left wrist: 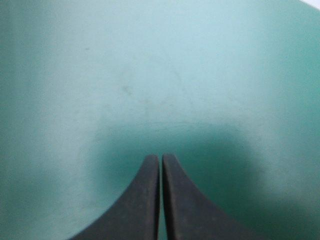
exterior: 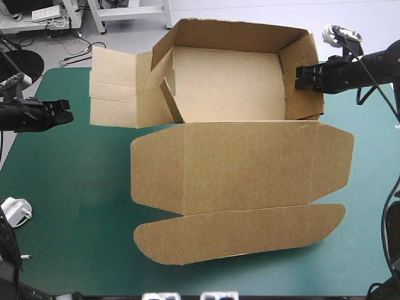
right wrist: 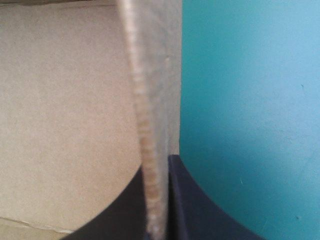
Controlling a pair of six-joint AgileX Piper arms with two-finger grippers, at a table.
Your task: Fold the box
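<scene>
Two pincers | left pincer (left wrist: 160, 159) pressed together over teal-green cover (left wrist: 150, 75) | right pincer (right wrist: 159, 172) pinching box (exterior: 250, 169) wall

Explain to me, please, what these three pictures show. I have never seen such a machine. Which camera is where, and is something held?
It is a robot with two arms. One picture looks down from above on the table; the other two come from a camera at each wrist. On the table lies a brown box, half folded, its lid flat. The right arm's black fingers pinch its right wall. The left arm's fingers are shut over bare cover, holding nothing.
</scene>
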